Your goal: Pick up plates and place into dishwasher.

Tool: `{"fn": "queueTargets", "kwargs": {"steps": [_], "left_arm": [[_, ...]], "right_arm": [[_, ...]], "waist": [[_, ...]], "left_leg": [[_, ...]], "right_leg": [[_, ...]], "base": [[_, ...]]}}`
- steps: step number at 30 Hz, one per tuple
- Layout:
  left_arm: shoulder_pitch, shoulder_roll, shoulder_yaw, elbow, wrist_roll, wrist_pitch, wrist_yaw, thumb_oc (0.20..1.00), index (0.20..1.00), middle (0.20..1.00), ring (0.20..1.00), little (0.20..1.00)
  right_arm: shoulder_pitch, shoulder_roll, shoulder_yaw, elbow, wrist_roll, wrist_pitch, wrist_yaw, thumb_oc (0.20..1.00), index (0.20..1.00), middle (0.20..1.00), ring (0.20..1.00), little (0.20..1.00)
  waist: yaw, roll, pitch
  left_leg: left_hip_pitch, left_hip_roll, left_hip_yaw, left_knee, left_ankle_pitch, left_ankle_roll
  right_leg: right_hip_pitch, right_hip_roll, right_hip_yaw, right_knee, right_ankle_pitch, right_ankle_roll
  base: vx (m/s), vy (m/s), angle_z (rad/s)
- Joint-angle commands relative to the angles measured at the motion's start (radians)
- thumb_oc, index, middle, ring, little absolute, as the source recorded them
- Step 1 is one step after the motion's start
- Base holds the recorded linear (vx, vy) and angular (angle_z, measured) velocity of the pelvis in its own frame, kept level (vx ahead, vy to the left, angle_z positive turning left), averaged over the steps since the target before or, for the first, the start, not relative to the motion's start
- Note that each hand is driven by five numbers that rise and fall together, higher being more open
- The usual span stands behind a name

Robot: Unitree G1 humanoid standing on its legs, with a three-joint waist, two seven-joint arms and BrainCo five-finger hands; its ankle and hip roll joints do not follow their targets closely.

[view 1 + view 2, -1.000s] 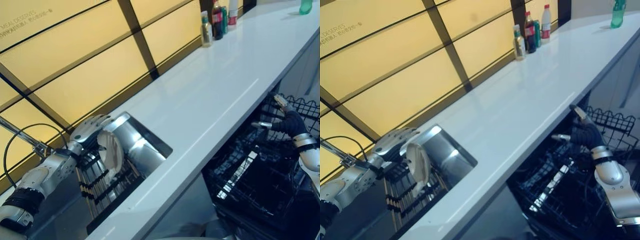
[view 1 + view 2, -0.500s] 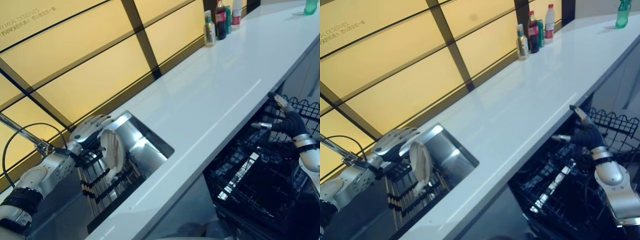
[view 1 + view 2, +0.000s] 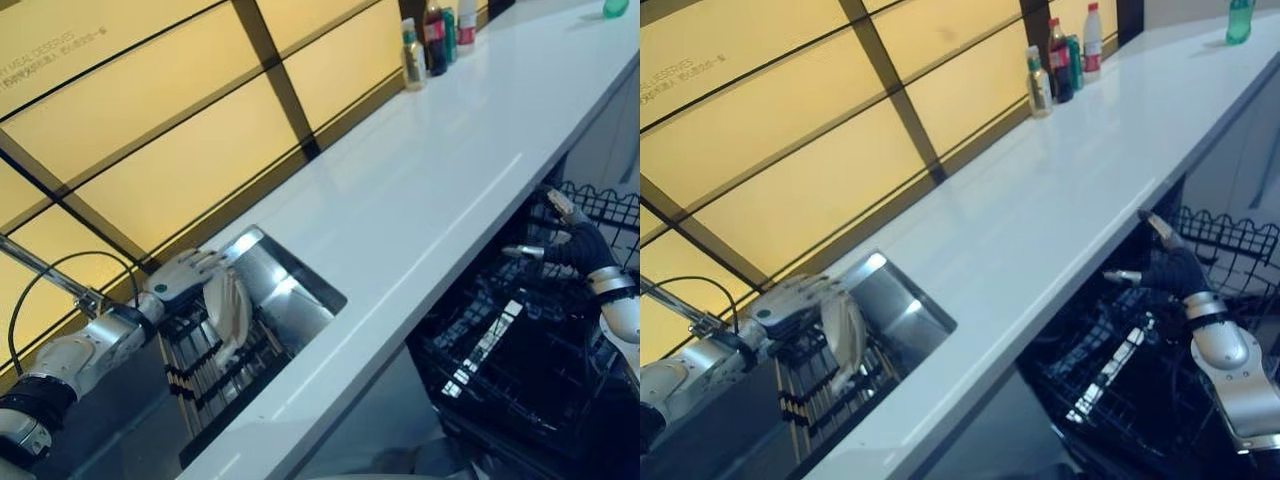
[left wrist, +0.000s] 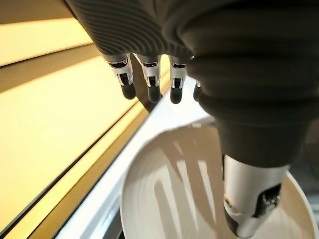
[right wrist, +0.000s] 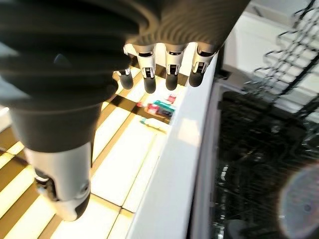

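Since a second ago my left hand [image 3: 185, 283] has slid down over the rim of the plate [image 3: 228, 318], which now tips a little further toward the sink wall. That plate stands on edge in the rack [image 3: 205, 365] inside the sink [image 3: 290, 300], at my lower left. My left fingers [image 4: 149, 82] reach over its top edge, and my thumb [image 4: 249, 209] lies across its pale face, but the fingers are still spread and not yet closing on the plate, so there is no pinch yet. My right hand [image 3: 565, 240] hangs with fingers spread and holding nothing, just above the dark basket of the dishwasher [image 3: 520, 370], which stands pulled out below the white surface [image 3: 430, 190]. The move ahead turns on one relation: the plate sits left of the surface and the dishwasher right of it and lower, so the plate must rise clear of the rack and cross the surface edge. My left hand is on it; my right waits at the far end. Bottles [image 3: 430, 40] stand well away at the back.
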Motion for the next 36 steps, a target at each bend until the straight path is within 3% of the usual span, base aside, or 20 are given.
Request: {"fn": "queueTargets", "kwargs": {"steps": [1,15,21,23,24,36], "left_arm": [[-0.090,-0.015,0.038,0.081,0.011,0.050,0.048,1.000,1.000,1.000,1.000,1.000],[-0.058,-0.138,0.038,0.131,0.035,0.111,0.128,1.000,1.000,1.000,1.000,1.000],[-0.047,-0.182,0.032,0.153,0.020,0.141,0.082,1.000,1.000,1.000,1.000,1.000],[-0.043,-0.200,0.021,0.170,0.006,0.176,-0.009,0.325,0.325,0.325,0.325,0.325],[-0.035,-0.206,0.016,0.186,0.009,0.192,-0.039,0.200,0.200,0.200,0.200,0.200],[-0.028,-0.229,-0.034,0.261,0.022,0.192,-0.154,0.200,0.200,0.200,0.200,0.200]], "right_arm": [[-0.099,-0.041,0.027,-0.050,0.023,-0.031,0.006,1.000,1.000,1.000,1.000,1.000],[-0.070,-0.090,-0.030,-0.071,0.022,-0.013,0.063,1.000,1.000,1.000,1.000,1.000],[-0.051,-0.109,-0.067,-0.085,0.017,0.002,0.098,1.000,1.000,1.000,1.000,1.000],[-0.049,-0.111,-0.074,-0.093,0.012,0.009,0.110,1.000,1.000,1.000,1.000,1.000],[-0.053,-0.112,-0.076,-0.097,0.010,0.015,0.115,1.000,1.000,1.000,1.000,1.000],[-0.078,-0.100,-0.095,-0.115,-0.030,0.043,0.160,1.000,1.000,1.000,1.000,1.000]], "waist": [[-0.010,-0.043,-0.008],[-0.055,-0.005,0.032],[-0.067,0.011,0.040],[-0.070,0.016,0.044],[-0.072,0.017,0.047],[-0.077,0.032,0.068]], "left_leg": [[-0.022,-0.071,0.006,0.140,-0.158,0.017],[-0.036,-0.076,0.014,0.156,-0.129,0.004],[-0.038,-0.077,0.016,0.164,-0.121,0.000],[-0.041,-0.078,0.014,0.167,-0.116,-0.002],[-0.042,-0.077,0.012,0.167,-0.114,-0.002],[-0.058,-0.084,-0.002,0.171,-0.104,-0.007]], "right_leg": [[0.065,-0.027,0.027,-0.178,0.046,0.090],[0.037,-0.034,0.053,-0.141,0.037,0.079],[0.033,-0.042,0.054,-0.126,0.028,0.071],[0.033,-0.041,0.055,-0.123,0.026,0.068],[0.032,-0.040,0.056,-0.121,0.024,0.065],[0.036,-0.044,0.042,-0.128,0.021,0.050]], "base": [[0.04,0.019,-0.15],[0.07,0.008,-0.07],[0.08,0.021,-0.04],[0.06,0.024,-0.04],[0.03,0.021,-0.07],[0.00,0.040,-0.02]]}}
